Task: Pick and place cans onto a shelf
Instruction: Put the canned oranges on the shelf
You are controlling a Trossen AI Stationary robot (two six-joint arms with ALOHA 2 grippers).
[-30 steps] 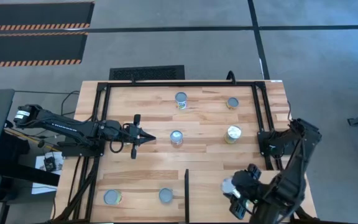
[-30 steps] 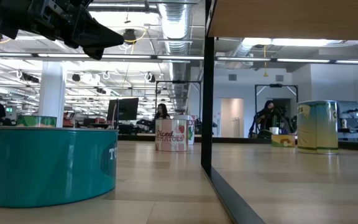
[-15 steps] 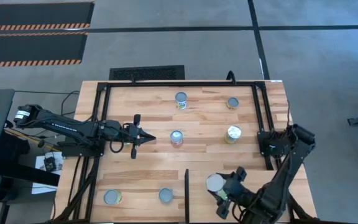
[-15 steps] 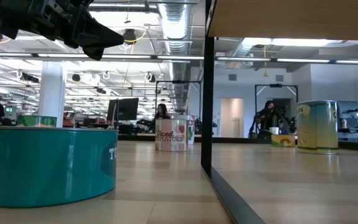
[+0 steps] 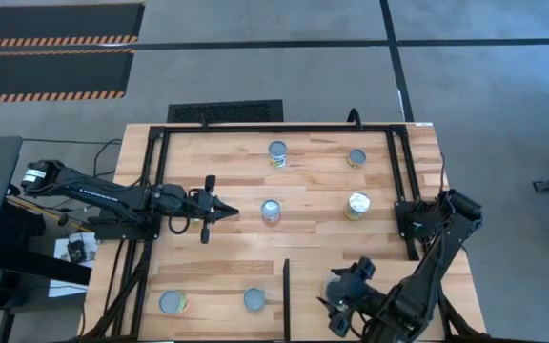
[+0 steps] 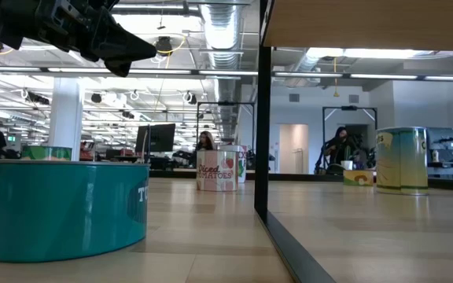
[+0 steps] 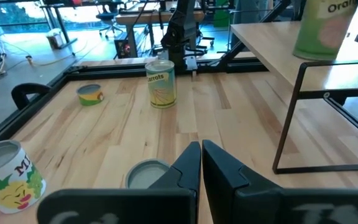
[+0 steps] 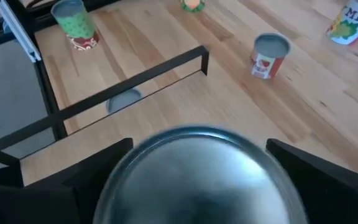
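A silver-topped can (image 8: 194, 177) is clamped between the fingers of the right gripper (image 5: 343, 303) near the table's (image 5: 217, 257) front edge, just right of the black divider (image 5: 286, 286). The left gripper (image 5: 219, 211) is held with fingers pressed together beside a mid-table can (image 5: 271, 211) — three more cans (image 5: 277, 152) stand behind, two (image 5: 172, 303) in front.

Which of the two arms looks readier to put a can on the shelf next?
The right: its tool already grips a can near the shelf. The left tool hangs shut and empty mid-table.
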